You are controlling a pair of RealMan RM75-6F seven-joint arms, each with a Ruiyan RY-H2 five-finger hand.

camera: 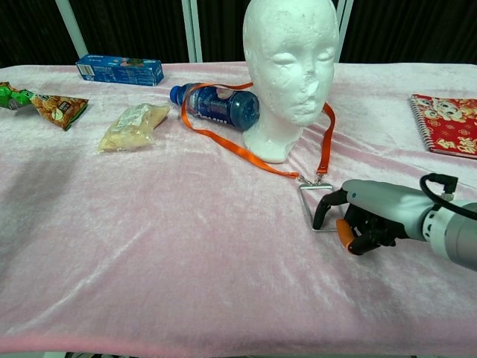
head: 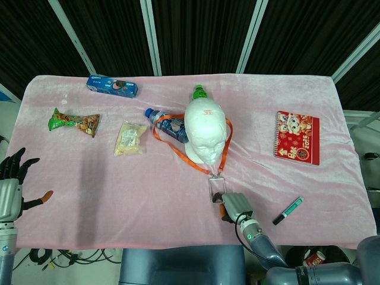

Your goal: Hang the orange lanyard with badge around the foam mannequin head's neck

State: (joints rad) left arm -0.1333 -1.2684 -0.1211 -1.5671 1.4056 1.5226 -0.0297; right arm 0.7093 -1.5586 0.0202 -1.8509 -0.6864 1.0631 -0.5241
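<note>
Gripping the badge (camera: 314, 206), right hand (camera: 363, 214), orange lanyard (camera: 237, 146) round mannequin head (camera: 289, 67), left hand (head: 12, 184) splayed, empty, head view only.

Red spiral-bound calendar (head: 297, 137) at the right of the desk (head: 89, 178): gold digits "2026" on the cover, legible in the head view; other marks on the cover too small to read.

Blue box (head: 112, 86), far left: white lettering, not legible.

Bottle label (camera: 216, 106), green snack bag (head: 74, 122): print unreadable.

Small red mark on top of the foam head (head: 205, 127): unreadable.
</note>
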